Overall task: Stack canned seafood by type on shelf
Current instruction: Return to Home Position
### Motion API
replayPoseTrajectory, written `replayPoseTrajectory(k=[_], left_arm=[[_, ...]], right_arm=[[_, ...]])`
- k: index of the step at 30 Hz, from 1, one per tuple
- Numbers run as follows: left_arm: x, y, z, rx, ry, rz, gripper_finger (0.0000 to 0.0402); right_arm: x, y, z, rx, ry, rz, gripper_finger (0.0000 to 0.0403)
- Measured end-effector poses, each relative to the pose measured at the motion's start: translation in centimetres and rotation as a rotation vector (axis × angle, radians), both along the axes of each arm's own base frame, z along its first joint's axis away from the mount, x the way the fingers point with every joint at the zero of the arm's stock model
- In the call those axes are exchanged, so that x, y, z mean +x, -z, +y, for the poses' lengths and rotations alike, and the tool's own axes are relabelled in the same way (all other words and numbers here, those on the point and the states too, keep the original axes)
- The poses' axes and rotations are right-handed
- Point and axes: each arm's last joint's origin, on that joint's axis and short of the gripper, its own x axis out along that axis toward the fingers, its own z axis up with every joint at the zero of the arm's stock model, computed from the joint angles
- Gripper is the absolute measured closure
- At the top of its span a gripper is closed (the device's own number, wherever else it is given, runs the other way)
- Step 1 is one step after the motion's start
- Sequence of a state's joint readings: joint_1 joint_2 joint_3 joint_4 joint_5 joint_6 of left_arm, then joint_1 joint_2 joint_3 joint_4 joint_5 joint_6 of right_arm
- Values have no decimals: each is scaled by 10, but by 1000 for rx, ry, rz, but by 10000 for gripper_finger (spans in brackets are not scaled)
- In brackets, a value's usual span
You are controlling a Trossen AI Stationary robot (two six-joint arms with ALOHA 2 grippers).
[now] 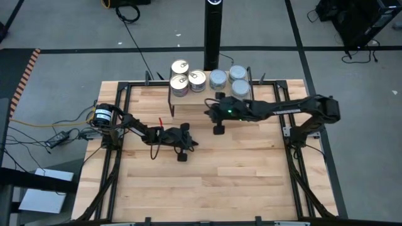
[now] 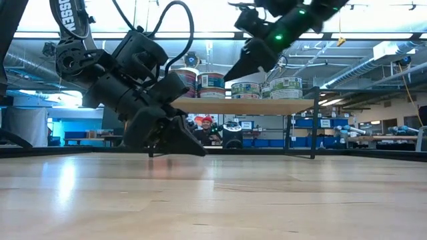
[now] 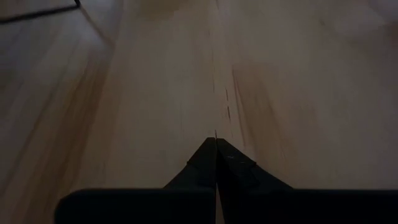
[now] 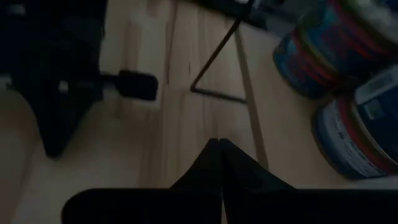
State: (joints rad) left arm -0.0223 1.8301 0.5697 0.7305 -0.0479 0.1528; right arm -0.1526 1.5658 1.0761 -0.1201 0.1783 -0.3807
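The shelf [image 2: 247,105] stands at the table's far edge on thin black legs. On it sit silver-topped tins [image 1: 180,66] toward the left and blue-grey-topped tins [image 1: 237,73] toward the right, stacked in low piles [image 2: 287,88]. My right gripper [image 2: 233,75] is shut and empty, in the air just in front of the shelf and slanting down. In its wrist view the tins [image 4: 357,130] lie close by. My left gripper [image 2: 197,151] is shut and empty, low over the middle of the tabletop [image 3: 216,140].
The slatted wooden tabletop [image 1: 207,182] stretches bare toward the near edge. A black frame [image 1: 295,163] runs along the table's sides. A black post [image 1: 212,31] rises behind the shelf. The shelf's thin leg [image 4: 214,59] stands near my right gripper.
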Motion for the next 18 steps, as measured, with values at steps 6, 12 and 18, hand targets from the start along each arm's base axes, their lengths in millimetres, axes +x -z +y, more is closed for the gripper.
replayPoseTrajectory(k=[6,12,18], left_arm=[[2,-4,0,-5,-2,-44,397],[3,-7,0,-6,-4,-77,397],[1,-26,3,1,-7,-156,397]], right_arm=[[-41,16,8,80,-17,-158,402],[-86,28,17,164,-9,-305,402],[-119,46,30,221,23,-387,402]])
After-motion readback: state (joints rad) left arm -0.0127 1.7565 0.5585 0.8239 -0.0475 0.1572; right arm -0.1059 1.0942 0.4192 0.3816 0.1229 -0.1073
